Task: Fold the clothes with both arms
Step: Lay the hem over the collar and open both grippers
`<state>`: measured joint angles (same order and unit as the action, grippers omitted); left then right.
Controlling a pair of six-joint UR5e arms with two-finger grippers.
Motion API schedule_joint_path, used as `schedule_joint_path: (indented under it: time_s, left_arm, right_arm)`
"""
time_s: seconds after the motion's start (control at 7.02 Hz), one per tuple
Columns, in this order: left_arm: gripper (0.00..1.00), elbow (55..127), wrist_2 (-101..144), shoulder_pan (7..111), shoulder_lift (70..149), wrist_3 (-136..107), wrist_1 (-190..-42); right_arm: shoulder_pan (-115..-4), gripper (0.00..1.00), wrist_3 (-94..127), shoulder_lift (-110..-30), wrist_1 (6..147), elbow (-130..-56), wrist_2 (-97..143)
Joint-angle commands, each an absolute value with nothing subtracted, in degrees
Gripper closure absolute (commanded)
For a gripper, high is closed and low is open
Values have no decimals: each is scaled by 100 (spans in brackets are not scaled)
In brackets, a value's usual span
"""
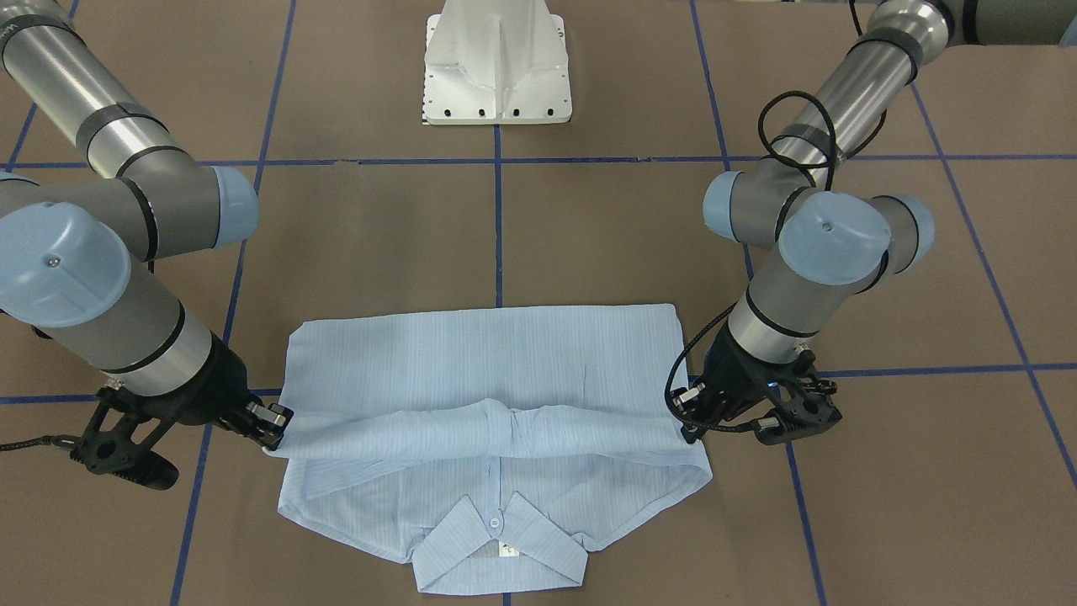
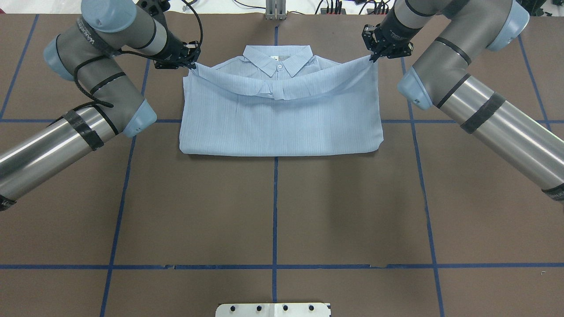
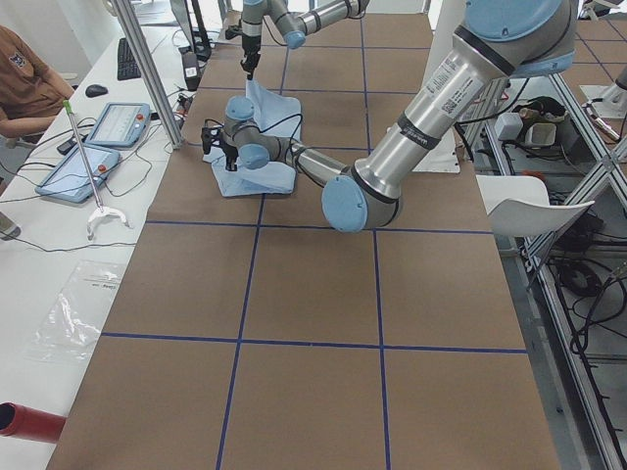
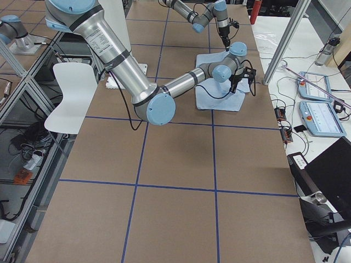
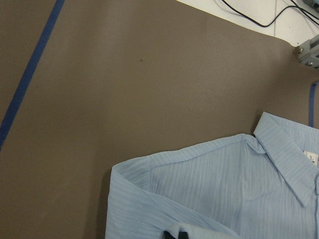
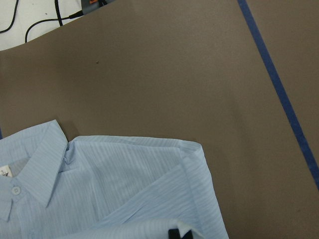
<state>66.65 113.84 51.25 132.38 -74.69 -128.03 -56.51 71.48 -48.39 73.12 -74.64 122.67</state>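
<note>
The shirt (image 2: 280,123) lies folded on the counter (image 2: 273,211), its collar (image 2: 278,59) on the side away from the robot. The left fingers (image 2: 190,60) and right fingers (image 2: 373,53) each pinch one corner of its raised edge, which sags between them.

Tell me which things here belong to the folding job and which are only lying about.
Job: pale blue shirt, left tool and right tool, both gripping its folded edge.
Lying about: white chair, tablet, red tube, plastic bag.
</note>
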Motion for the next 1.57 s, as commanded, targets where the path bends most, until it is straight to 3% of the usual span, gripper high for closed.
schedule_joint_path:
  time_s: [0.0, 0.86, 1.0, 1.14, 1.28, 1.43]
  left_arm:
    - [100, 6487, 11364, 5133, 13210, -7445, -12885]
    - [100, 6495, 11364, 5133, 13122, -7444, -12885]
    - [97, 6504, 11364, 5133, 13122, -7453, -12885]
    - [20, 6513, 11347, 5124, 13113, -7444, -12885]
    - [2, 6565, 11338, 5141, 13087, -7444, -12850]
    - [1, 6844, 11390, 5142, 12843, -7436, -12841]
  right_arm:
    - [-5643, 100, 7137, -4607, 7304, -7130, 12261]
    - [-5599, 100, 7128, -4614, 7304, -7040, 12173]
    - [-5590, 48, 7128, -4606, 7304, -7040, 12173]
    - [-5503, 0, 7128, -4588, 7304, -7049, 11929]
    - [-5519, 0, 7084, -4579, 7304, -7040, 11918]
    - [-5537, 0, 6919, -4562, 7312, -7040, 11918]
